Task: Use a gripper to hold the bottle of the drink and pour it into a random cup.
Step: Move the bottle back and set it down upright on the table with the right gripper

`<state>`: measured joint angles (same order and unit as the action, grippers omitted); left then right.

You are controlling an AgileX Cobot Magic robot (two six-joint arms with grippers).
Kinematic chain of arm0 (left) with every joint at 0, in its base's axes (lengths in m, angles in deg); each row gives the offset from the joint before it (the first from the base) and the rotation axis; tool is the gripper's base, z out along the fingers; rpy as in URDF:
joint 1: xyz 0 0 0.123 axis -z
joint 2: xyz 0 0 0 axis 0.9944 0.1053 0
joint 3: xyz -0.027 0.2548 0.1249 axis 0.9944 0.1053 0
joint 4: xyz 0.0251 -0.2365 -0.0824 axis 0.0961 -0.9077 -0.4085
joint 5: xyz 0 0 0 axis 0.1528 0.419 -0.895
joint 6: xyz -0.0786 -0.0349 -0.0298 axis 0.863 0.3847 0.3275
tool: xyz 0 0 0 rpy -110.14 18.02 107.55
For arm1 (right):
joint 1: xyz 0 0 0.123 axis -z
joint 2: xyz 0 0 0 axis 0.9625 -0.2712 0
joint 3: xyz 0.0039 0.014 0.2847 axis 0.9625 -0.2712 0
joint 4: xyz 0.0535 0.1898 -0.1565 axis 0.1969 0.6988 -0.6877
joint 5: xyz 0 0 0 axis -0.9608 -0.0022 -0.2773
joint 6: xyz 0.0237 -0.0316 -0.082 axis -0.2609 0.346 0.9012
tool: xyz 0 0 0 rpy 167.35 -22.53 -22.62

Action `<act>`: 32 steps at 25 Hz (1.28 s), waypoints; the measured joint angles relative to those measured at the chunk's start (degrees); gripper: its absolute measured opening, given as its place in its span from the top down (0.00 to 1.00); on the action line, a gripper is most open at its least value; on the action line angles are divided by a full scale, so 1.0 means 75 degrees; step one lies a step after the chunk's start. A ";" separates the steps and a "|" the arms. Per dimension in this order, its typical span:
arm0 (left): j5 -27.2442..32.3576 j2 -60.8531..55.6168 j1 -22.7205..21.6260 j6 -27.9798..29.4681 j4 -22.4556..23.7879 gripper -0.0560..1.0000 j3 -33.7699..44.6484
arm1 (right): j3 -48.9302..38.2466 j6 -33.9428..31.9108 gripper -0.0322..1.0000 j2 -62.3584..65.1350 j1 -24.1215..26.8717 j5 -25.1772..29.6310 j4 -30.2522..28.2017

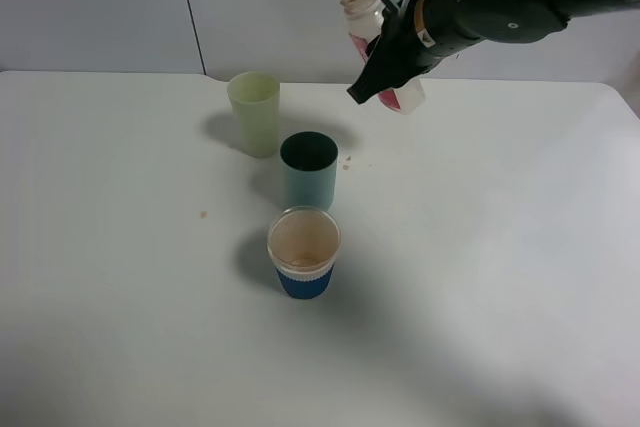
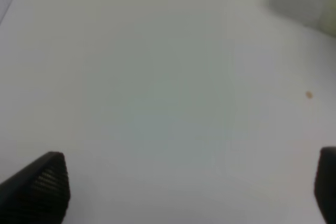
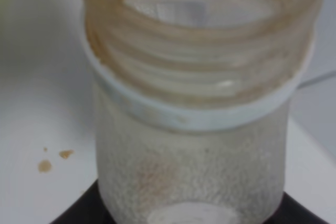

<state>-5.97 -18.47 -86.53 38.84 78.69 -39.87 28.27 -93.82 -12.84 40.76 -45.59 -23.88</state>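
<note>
My right gripper [image 1: 388, 69] is shut on the bottle of the drink [image 1: 362, 7], a clear bottle with a pink-red label and an open neck. It holds the bottle in the air, back and right of the cups, with the neck leaning a little left. In the right wrist view the bottle [image 3: 194, 129] fills the frame, with dark fingers [image 3: 79, 211] at its base. The dark teal-green cup [image 1: 308, 172] stands upright on the white table [image 1: 500, 247]. My left gripper [image 2: 189, 187] is open over bare table and is out of the exterior view.
A pale yellow-green tumbler [image 1: 254, 112] stands behind and left of the teal cup. A blue-sleeved clear cup [image 1: 304, 252] stands in front of it. Small brown drops [image 1: 345, 162] lie on the table beside the teal cup.
</note>
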 joint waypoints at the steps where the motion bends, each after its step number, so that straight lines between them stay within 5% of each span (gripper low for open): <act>1: 0.0000 0.0000 0.0000 0.0000 0.0000 0.07 0.0000 | 0.0000 -0.0012 0.62 0.0000 0.0190 -0.0156 0.0353; 5: 0.0000 0.0000 0.0000 0.0000 0.0000 0.07 0.0000 | 0.0000 -0.0002 0.62 0.0000 0.0806 -0.0766 0.1333; 9: 0.0000 0.0000 0.0000 0.0000 0.0000 0.07 0.0000 | -0.0025 0.0217 0.62 0.0000 0.1226 -0.1342 0.1488; 21: 0.0000 0.0000 0.0000 0.0000 0.0000 0.07 0.0000 | -0.1903 0.0333 0.62 -0.0034 0.2431 -0.4966 0.1598; 32: 0.0000 0.0000 0.0000 0.0000 0.0000 0.07 0.0000 | -0.2661 0.1276 0.62 -0.0860 0.2562 -0.6804 0.2325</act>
<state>-5.97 -18.47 -86.53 38.84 78.69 -39.87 8.31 -84.25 -19.29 59.97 -96.62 -6.44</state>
